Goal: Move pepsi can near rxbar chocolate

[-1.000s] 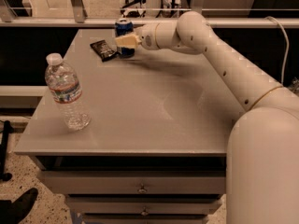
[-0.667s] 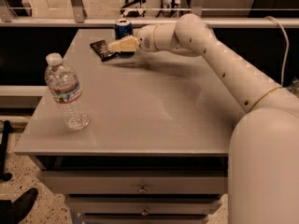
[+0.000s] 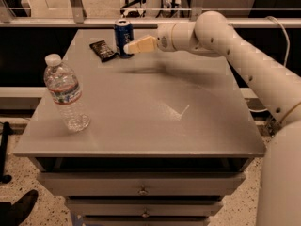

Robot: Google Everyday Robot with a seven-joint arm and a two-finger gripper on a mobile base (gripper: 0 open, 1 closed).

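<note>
One cam only, set high on the robot's side of the table (image 3: 155, 102), looking down and fwd across the whole top to the far rail (image 3: 94, 22) (drawer fronts (image 3: 141, 185) show below). Mid range; arm (image 3: 244, 55) enters from right, gripper (image 3: 128, 48) over the far-middle part.

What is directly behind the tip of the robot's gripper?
The dark blue cylindrical pepsi can stands upright there, near the grey table's far edge. The cream gripper covers its lower right part, so contact between them cannot be seen.
</note>
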